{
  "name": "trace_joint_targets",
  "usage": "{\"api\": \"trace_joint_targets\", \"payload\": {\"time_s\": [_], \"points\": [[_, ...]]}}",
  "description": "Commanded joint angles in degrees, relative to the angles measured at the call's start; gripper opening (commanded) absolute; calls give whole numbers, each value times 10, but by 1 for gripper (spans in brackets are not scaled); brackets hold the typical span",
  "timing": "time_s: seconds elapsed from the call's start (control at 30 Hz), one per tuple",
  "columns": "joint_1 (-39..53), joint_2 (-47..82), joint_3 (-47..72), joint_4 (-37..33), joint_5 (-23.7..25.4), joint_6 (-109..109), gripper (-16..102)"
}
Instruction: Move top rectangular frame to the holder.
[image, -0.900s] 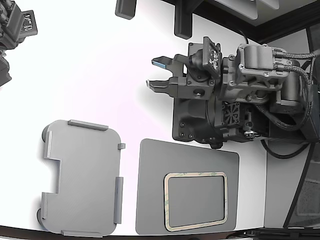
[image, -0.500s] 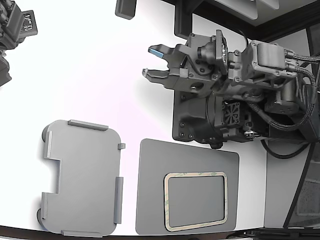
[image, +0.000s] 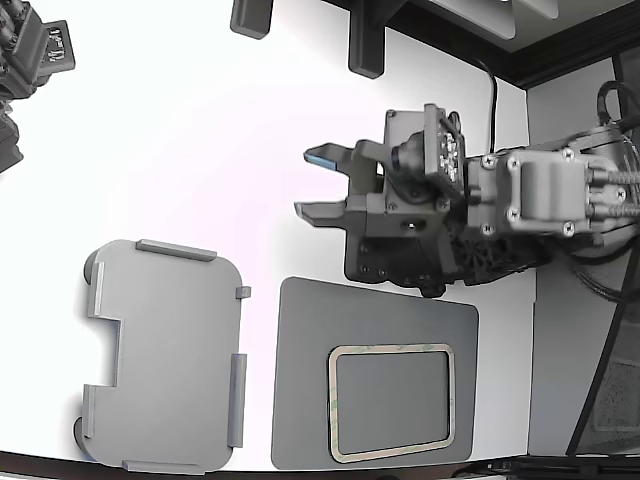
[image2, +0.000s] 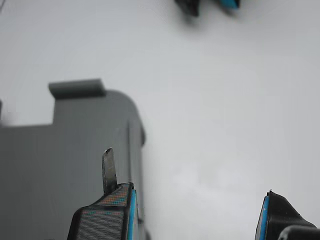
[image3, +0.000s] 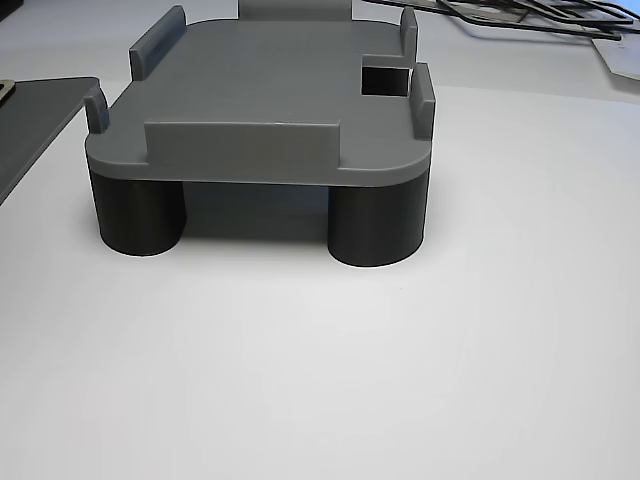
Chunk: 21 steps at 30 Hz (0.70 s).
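The top rectangular frame (image: 391, 349), a thin beige-tan ring, lies flat on a dark grey mat (image: 300, 370) at the bottom of the exterior view. The holder (image: 165, 350), a light grey tray with raised edge tabs, stands to the mat's left in that view. It also shows in the other view (image3: 270, 90), standing on dark round feet, and in the wrist view (image2: 60, 165). My gripper (image: 304, 182) is open and empty, above the mat's far edge, pointing to the exterior view's left, apart from the frame. Its blue-padded fingertips (image2: 107, 215) show in the wrist view.
The arm's dark base block (image: 385, 255) sits just behind the mat. A second arm's hardware (image: 30, 60) is at the exterior view's top left. Two dark posts (image: 365, 45) stand at the table's far edge. The mat's edge (image3: 30, 120) shows in the other view.
My gripper has swung from higher in the exterior view down toward the mat, and the wrist has turned. It stays open. The frame and the holder have not moved.
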Motion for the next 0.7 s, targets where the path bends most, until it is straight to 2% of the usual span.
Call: {"api": "trace_joint_targets", "payload": {"time_s": [0.0, 0.1, 0.23, 0.47, 0.6, 0.67], "points": [[78, -29, -52, 45, -1, 57, 100], [109, -43, -49, 60, -31, 91, 100], [174, -72, -59, 91, 1, 136, 100], [240, -179, -148, 207, -32, 215, 92], [328, -227, -163, 250, -4, 314, 98], [364, -247, -164, 258, -6, 358, 100]]}}
